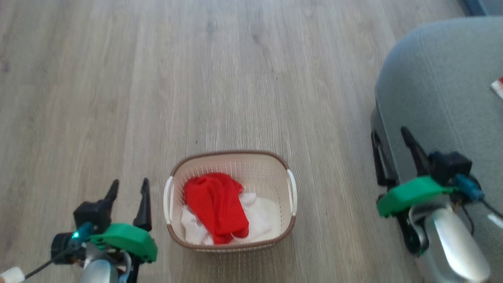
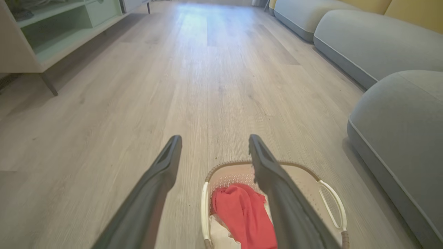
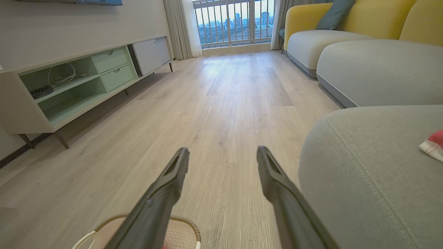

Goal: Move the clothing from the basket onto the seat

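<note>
Nearest the robot, the left gripper [image 1: 130,182], two long dark fingers on a green mount, hovers low with its jaws spread wide and nothing between them. It sits just beside the left handle of the small cream perforated plastic basket [image 1: 255,165] with a brown woven-look rim, a stance that suits a reach over that rim. The clothing [image 1: 216,204], soft bright red fabric over white folds, lies heaped toward the basket's left and front, close to those fingers.

The right gripper [image 1: 389,133], of the same build, is equally wide apart and empty. It is poised at the near corner of the large grey fabric-upholstered seat [image 1: 440,86], probably because garments are let go there. A small red-and-white piece [image 3: 432,145] lies on that cushion, so part of the job looks done.

In the way, I judge, are only the basket's wall and handle and the seat's raised rounded edge.

Beyond stretches the pale wood-look plank floor [image 1: 235,59]. Farther off are a low white cabinet [image 3: 69,90] with pale green shelves, more grey sofa cushions [image 3: 373,69] with yellow backs, and a curtained balcony window [image 3: 235,20].
</note>
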You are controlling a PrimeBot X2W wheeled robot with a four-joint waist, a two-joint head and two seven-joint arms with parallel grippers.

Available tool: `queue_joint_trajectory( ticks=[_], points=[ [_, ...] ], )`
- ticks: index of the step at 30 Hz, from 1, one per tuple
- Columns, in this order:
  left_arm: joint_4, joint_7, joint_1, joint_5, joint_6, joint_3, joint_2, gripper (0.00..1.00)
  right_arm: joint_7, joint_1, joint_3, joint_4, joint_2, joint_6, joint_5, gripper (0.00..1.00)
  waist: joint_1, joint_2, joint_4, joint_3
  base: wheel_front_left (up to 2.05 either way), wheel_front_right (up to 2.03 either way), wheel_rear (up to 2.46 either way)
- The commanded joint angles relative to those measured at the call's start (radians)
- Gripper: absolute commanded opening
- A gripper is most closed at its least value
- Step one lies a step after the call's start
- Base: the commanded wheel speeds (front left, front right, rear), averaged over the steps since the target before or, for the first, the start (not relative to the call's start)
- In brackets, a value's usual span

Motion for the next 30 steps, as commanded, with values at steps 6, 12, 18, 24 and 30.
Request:
queue_joint_trajectory(
  ticks=[6,12,18,24,30],
  points=[
    [0.024,-0.01,-0.109,-0.011,-0.011,-0.039,0.009,1.0,-0.009,-0.128,0.038,-0.084,0.008,0.0,-0.013,1.0,-0.0001,0.0,-0.04,0.171,0.0,0.0,0.0],
    [0.079,-0.01,-0.201,-0.011,-0.016,-0.099,0.009,1.0,-0.009,-0.204,0.04,-0.113,0.014,0.0,-0.019,1.0,-0.0001,0.0,-0.071,0.322,0.0,0.0,0.0],
    [0.165,-0.01,-0.315,-0.009,-0.011,-0.153,0.009,1.0,-0.009,-0.275,0.043,-0.139,0.022,0.0,-0.024,1.0,-0.0001,0.0,-0.11,0.462,0.0,0.0,0.0],
    [0.258,-0.01,-0.423,0.021,-0.002,-0.19,0.009,1.0,-0.009,-0.317,0.051,-0.159,0.03,0.0,-0.027,1.0,-0.0001,0.0,-0.141,0.56,0.0,0.0,0.0],
    [0.39,-0.01,-0.543,0.086,0.005,-0.234,0.021,1.0,-0.009,-0.344,0.052,-0.173,0.041,0.0,-0.025,1.0,-0.0001,0.0,-0.176,0.651,0.0,0.0,0.0]
  ],
)
